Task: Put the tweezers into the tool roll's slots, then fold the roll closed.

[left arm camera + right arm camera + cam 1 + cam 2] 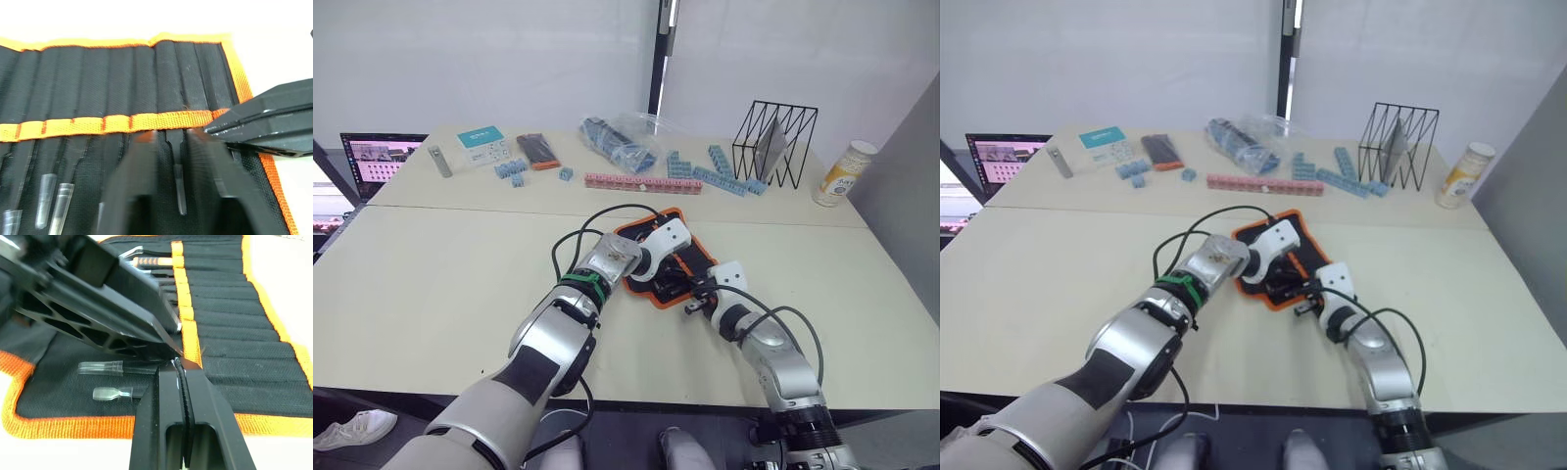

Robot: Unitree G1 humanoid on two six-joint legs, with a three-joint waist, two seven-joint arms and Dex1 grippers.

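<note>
A: Where is the tool roll (658, 257)?
B: Unrolled flat on the worktop (431, 284), both arms over it. Several tweezers (177, 166) sit tucked under the orange strap (88, 125) in the slots (122, 78), clear caps on their tips.
A: Left end effector (178, 147)?
B: Fingers apart, straddling one slotted tweezer.
A: Right end effector (182, 369)?
B: Fingers together, closed at the end of the strap, just beside the left one.
</note>
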